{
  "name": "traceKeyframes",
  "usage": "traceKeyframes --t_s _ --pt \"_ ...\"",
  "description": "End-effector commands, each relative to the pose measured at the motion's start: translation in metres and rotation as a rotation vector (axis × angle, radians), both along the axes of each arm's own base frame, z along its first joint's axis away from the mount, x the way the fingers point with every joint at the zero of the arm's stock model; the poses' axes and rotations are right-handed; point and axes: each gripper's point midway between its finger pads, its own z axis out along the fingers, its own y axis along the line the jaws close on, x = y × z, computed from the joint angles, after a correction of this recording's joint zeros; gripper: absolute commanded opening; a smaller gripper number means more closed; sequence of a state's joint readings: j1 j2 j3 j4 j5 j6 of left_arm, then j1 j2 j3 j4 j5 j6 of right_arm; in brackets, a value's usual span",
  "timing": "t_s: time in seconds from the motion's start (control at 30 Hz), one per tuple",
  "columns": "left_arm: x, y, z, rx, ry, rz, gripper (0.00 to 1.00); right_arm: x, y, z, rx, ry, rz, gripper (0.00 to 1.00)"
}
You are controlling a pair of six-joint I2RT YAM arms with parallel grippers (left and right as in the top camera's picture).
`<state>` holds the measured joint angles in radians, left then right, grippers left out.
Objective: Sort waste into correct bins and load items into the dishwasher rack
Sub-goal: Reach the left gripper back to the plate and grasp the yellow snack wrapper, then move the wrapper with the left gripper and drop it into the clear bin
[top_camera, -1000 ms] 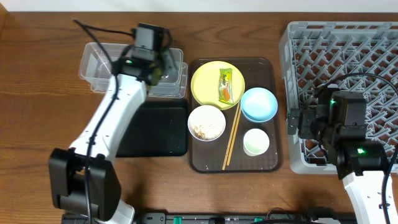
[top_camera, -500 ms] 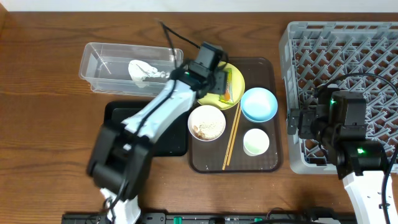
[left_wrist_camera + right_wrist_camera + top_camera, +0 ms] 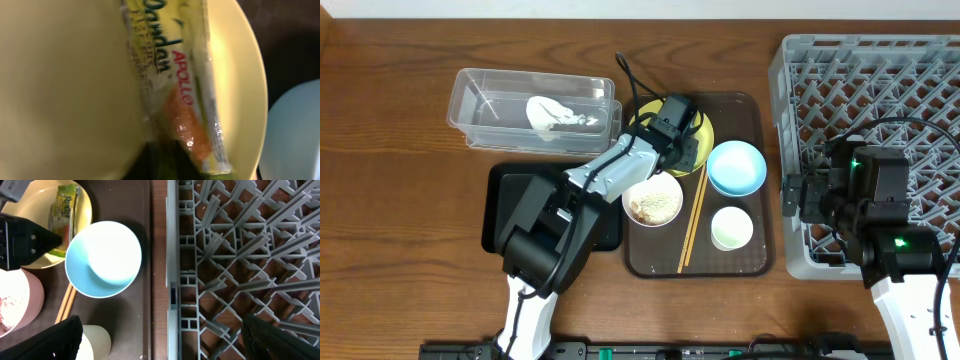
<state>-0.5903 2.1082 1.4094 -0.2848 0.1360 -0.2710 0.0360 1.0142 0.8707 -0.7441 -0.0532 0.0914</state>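
Observation:
My left gripper is down on the pale yellow plate, its jaws closing at the near end of the green-yellow-orange snack wrapper, which still lies on the plate. White crumpled paper sits in the clear tub; the black tray is below it. The white bowl holds rice-like scraps. The light blue bowl, white cup and chopsticks rest on the brown serving tray. My right gripper hangs open over the left edge of the grey dishwasher rack, holding nothing.
The brown serving tray lies between the two bins and the rack, with a narrow strip of wooden table between it and the rack's wall. My left arm stretches over the black tray and the serving tray's left side.
My left arm swung right from the clear tub, where white paper now lies, to the plate, and its jaws are closing at the wrapper. The right arm has not moved.

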Motion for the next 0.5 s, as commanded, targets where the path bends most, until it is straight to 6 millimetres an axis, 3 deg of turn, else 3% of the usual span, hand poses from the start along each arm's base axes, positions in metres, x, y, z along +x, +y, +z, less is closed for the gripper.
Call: traceKeyframes --t_s 0.0,0.13,0.27,0.37,0.47 --pt "0.001 0.004 0.004 -0.007 -0.002 0.000 0.06 0.003 0.004 0.009 0.005 -0.021 0.015 0.99" --pt "0.011 0.014 0.031 -0.032 -0.043 0.026 0.06 0.003 0.004 0.009 0.005 -0.019 0.015 0.99" --pt "0.023 0.042 0.081 -0.055 -0.110 0.094 0.06 0.002 0.004 0.008 0.005 -0.016 0.015 0.99" --pt "0.033 0.089 0.113 -0.025 -0.153 0.275 0.06 0.002 0.004 0.008 0.005 -0.015 0.015 0.99" --pt "0.038 0.151 0.138 0.005 -0.178 0.540 0.06 0.002 0.004 0.008 0.005 -0.016 0.015 0.99"
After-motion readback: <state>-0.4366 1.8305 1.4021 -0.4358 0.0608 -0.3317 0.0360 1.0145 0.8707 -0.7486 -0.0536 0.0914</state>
